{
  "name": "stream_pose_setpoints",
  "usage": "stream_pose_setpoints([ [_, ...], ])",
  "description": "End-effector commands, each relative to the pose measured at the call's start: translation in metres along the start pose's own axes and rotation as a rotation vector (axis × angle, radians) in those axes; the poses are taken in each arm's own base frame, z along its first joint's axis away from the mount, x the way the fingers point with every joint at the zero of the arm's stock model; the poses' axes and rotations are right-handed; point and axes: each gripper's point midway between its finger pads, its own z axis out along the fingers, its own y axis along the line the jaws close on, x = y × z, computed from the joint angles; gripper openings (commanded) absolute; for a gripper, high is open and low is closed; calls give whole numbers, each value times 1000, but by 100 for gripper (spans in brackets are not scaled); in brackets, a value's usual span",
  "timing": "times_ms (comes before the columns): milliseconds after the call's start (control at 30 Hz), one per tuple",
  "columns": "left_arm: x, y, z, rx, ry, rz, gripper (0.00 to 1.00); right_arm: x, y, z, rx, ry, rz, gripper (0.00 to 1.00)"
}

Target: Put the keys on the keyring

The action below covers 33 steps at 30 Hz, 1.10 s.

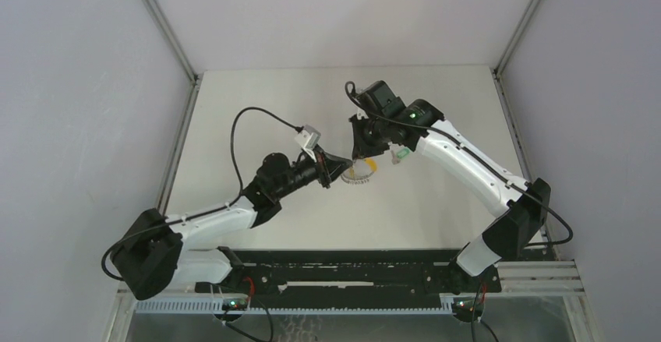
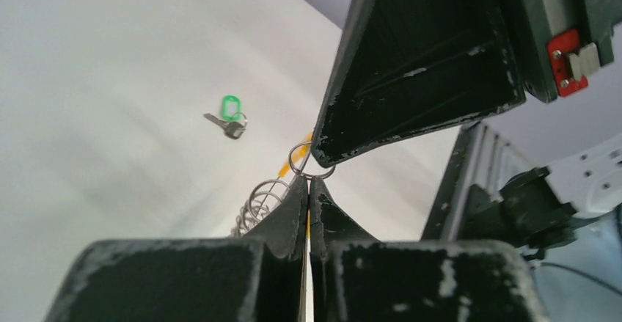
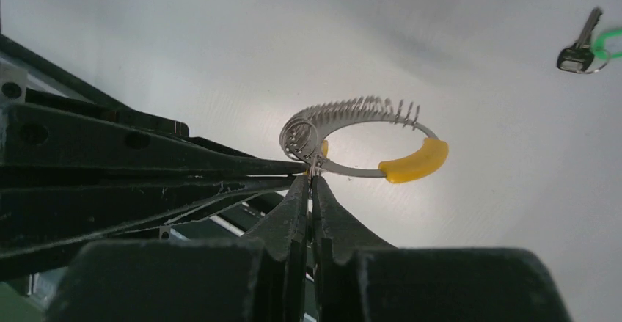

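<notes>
A grey wall (image 1: 78, 124) and a metal rail (image 1: 178, 135) close the white table (image 1: 257, 108) along its left edge, the rail's lower end behind the left arm (image 1: 226, 217), which reaches in from 7 o'clock toward the middle. The left gripper (image 2: 309, 184) has its fingers pressed together, and their tips pinch a small wire loop (image 2: 308, 162) of the keyring (image 1: 360, 175). A thin orange sliver shows between the pads; I cannot tell what it is. The keyring lies near the table's centre, held at one spot of its rim. A wire coil (image 3: 345, 109) wraps its upper arc, and the yellow-orange section (image 3: 414, 162) sits at its 4 o'clock in the right wrist view. The right gripper (image 3: 312, 183) comes in from 1 o'clock in the top view, its fingers also squeezed together on the ring's rim, tip to tip with the left one. The black-headed key (image 2: 229, 116) with a green tag lies flat on the table just beside the right gripper, at 3 o'clock of the keyring and apart from it. The right arm (image 1: 475, 171) runs back to 5 o'clock. White table surface stretches on to the far wall at 12 o'clock and to the right rail (image 1: 510, 135) and the grey right wall (image 1: 600, 85)
</notes>
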Motion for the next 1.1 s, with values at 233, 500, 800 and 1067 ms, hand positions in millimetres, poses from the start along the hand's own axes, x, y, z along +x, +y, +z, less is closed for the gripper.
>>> stream_pose_setpoints([
  [233, -11, 30, -20, -275, 129, 502, 0, -8, 30, -44, -259, -44, 14, 0],
  [500, -2, 20, -25, -305, 192, 784, 0, -2, 25, -37, -283, -2, 31, 0],
  [800, 12, 5, -18, -171, 123, 639, 0, -8, 6, -28, -309, -209, -93, 0],
  [1067, 8, -7, -24, -8, 108, 545, 0, 15, 25, -51, -438, -524, -656, 32],
])
